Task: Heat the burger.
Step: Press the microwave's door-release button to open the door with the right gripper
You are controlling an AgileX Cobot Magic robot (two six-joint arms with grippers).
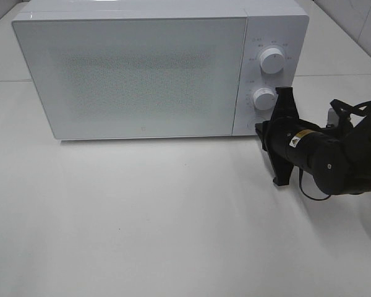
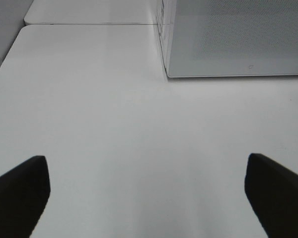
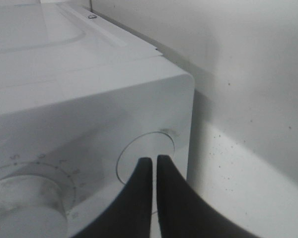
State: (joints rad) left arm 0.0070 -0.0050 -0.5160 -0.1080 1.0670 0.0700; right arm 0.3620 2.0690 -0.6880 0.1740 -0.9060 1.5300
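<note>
The burger is hidden; I see it in no view. The white microwave [image 1: 142, 74] stands with its door shut. My right gripper [image 1: 258, 128] is shut, its tips at the foot of the control panel below the two knobs. In the right wrist view the shut right gripper [image 3: 153, 161] rests against the round button [image 3: 139, 146] at the panel's lower corner, beside a dial knob [image 3: 25, 203]. My left gripper [image 2: 145, 163] is open over bare table with nothing between its fingers [image 2: 20, 191], and the microwave's front corner [image 2: 238, 39] lies ahead of it. The left arm is outside the high view.
The upper knob [image 1: 272, 60] and the lower knob [image 1: 264, 98] sit on the microwave's right panel. White tabletop [image 1: 142, 216] spreads in front of the oven. A tiled wall [image 1: 358, 25] rises at the back right.
</note>
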